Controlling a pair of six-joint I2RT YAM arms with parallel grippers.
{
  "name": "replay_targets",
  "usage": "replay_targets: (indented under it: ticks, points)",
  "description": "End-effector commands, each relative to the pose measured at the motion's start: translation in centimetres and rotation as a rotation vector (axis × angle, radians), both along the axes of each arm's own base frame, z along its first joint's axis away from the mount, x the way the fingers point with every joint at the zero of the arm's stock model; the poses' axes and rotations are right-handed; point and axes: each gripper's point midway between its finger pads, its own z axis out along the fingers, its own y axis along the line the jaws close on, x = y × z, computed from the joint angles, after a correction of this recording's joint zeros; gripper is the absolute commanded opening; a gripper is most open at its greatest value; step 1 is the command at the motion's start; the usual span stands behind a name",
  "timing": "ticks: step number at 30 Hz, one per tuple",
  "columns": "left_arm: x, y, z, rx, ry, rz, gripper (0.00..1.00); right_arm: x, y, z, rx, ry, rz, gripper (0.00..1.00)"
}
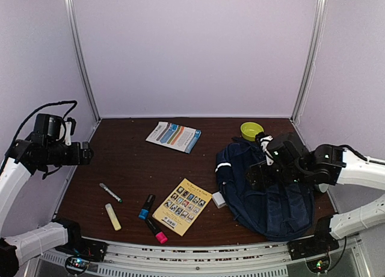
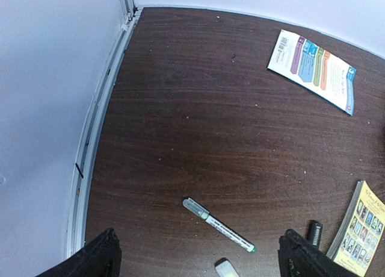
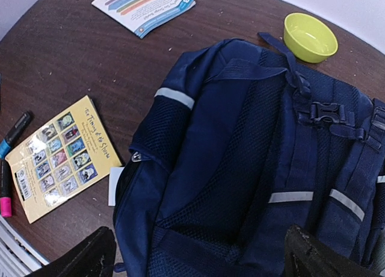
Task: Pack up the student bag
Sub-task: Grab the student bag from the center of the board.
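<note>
The left gripper hangs wide open and empty above the white marker. The highlighters, yellow book and leaflet lie loose on the table. At right the student bag lies straps-up under the right gripper, which is equally wide and empty, so packing looks unstarted.

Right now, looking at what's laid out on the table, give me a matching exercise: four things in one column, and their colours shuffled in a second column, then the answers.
Column one
1. student bag
2. bowl
3. book
4. booklet

Column two
A. yellow cover with rows of small pictures
B. navy blue with white stripes
C. white with coloured bands
D. lime green

Right pairs: 1-B, 2-D, 3-A, 4-C
</note>
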Motion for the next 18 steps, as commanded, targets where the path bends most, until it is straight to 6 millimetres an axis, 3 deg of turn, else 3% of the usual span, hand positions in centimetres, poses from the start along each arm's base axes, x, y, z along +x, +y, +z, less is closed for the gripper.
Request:
replay_targets:
  ticks: [1, 7, 14, 18]
  points:
    - [0.5, 0.0, 0.8, -0.005, -0.045, 0.010, 0.93, -1.5, 1.1, -1.1, -0.092, 0.078, -0.001, 0.98]
    - [0.5, 0.2, 0.8, -0.002, -0.046, 0.017, 0.93, -3.0, 4.8, -4.7, -0.164, 0.200, 0.034, 0.96]
    - [0.3, 0.3, 1.3, -0.003, -0.066, 0.019, 0.93, -3.5, 6.5, -9.3, -0.246, 0.299, 0.026, 0.77]
    - [0.2, 0.3, 1.3, -0.001, -0.068, 0.022, 0.93, -3.8, 7.2, -10.7, -0.258, 0.328, 0.038, 0.69]
